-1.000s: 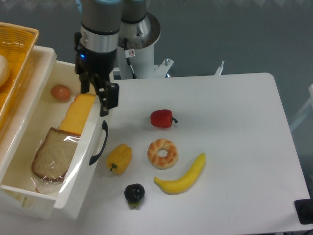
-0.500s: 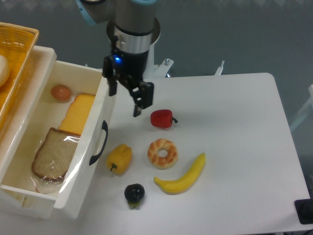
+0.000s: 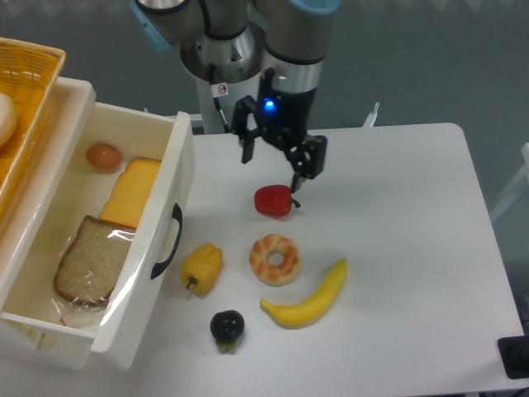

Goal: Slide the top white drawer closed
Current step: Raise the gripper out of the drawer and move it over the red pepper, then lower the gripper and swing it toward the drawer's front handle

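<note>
Camera view from above: a white table [image 3: 397,248] is seen with a red pepper [image 3: 274,200], a ring-shaped pastry [image 3: 275,259], a banana [image 3: 311,298], a yellow pepper [image 3: 202,267] and a dark plum [image 3: 226,326] scattered across it. An orange wicker basket [image 3: 25,74] is seen at the upper left edge. The yellow pepper lies just beside the drawer front, near its black handle [image 3: 169,241]. The top white drawer [image 3: 132,322] is pulled well out at the left side of the table, and a slice of bread [image 3: 89,260], a slab of cheese [image 3: 132,192] and an egg [image 3: 102,156] are held inside it. The gripper [image 3: 273,169] is poised above the table just over the red pepper, well to the right of the drawer and apart from it; its two fingers are spread wide and nothing is held between them. A blue light is lit on the wrist. Grey floor is seen beyond the table.
</note>
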### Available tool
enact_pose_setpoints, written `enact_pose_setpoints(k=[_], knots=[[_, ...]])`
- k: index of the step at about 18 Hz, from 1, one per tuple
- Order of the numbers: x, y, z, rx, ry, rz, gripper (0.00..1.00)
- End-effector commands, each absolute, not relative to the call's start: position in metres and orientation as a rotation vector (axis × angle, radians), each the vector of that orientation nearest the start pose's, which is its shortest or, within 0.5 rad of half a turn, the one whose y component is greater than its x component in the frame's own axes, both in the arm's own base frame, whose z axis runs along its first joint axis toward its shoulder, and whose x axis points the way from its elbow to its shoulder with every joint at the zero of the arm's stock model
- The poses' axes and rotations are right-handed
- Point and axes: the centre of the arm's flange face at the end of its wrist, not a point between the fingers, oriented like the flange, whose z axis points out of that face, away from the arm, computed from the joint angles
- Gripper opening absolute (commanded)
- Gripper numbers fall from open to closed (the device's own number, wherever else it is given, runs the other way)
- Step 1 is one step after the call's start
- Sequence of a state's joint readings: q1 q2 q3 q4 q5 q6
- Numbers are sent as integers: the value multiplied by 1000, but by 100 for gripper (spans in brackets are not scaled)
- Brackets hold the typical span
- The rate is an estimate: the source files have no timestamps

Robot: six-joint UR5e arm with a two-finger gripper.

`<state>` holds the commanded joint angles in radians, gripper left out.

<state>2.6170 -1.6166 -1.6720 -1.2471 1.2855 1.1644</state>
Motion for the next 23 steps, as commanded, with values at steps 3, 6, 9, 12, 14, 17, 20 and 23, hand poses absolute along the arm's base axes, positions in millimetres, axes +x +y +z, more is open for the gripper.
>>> enact_pose_setpoints(k=[3,6,9,12,14,17,20,23], knots=[[-379,405,439,-2824,-1,-16,100],[-391,411,426,-2844,-64,-40,100],[-400,415,412,-2862,-75,-56,100],[-414,420,398,-2897,-106,-20,100],[-420,425,388,-2969,-211,18,100],[-418,451,376,-3008,-316,37,100],[-418,460,367,-2998,-454,13,100],[-414,475,360,-2974,-515,20,100]])
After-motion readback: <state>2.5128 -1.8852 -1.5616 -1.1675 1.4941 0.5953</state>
